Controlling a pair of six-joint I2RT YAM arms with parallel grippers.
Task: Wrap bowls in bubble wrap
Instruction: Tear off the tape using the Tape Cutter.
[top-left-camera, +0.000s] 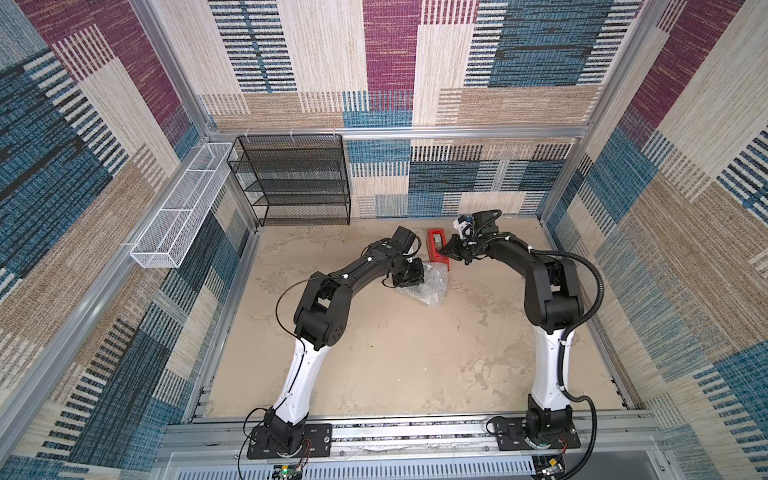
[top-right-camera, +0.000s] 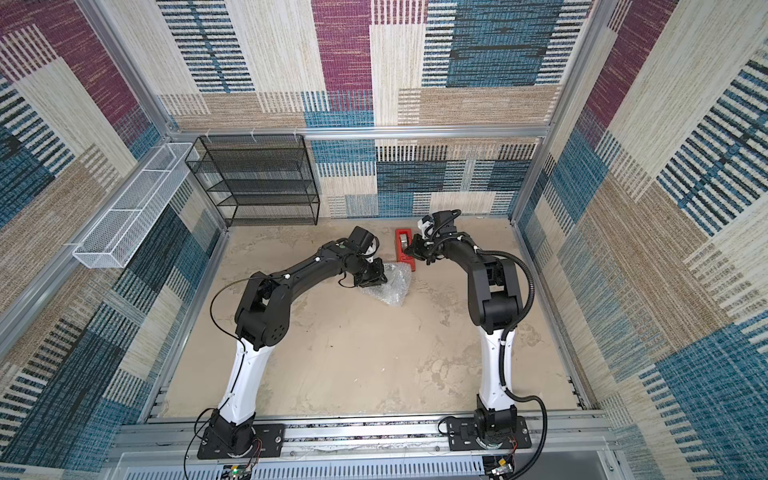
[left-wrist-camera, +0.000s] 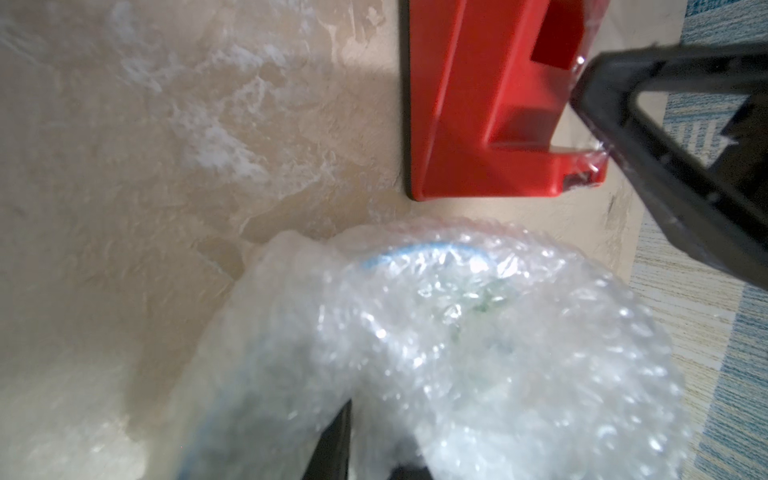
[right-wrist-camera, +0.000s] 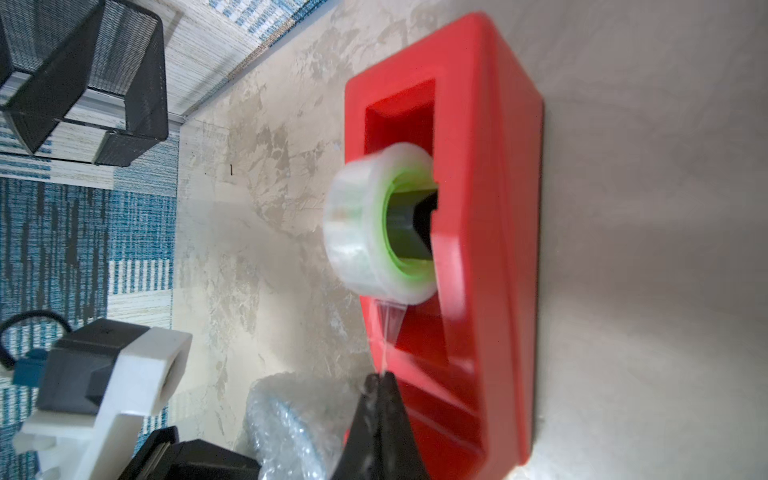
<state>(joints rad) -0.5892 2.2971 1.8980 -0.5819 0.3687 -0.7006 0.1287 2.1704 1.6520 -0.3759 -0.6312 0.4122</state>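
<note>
Well, look first at your left claw (top-left-camera: 411, 280): it is down on the bubble wrap (top-left-camera: 430, 293), its fingers close together with a fold of wrap between them. The bowl (left-wrist-camera: 465, 291) sits inside the wrap, on the table (top-left-camera: 395, 353) near the back. Just behind it stands the red tape holder (top-left-camera: 436, 249) with its tape roll (right-wrist-camera: 374, 232). Your right claw (right-wrist-camera: 380, 380) is pinched tight on the tape strip (right-wrist-camera: 388, 332) that comes off the roll
</note>
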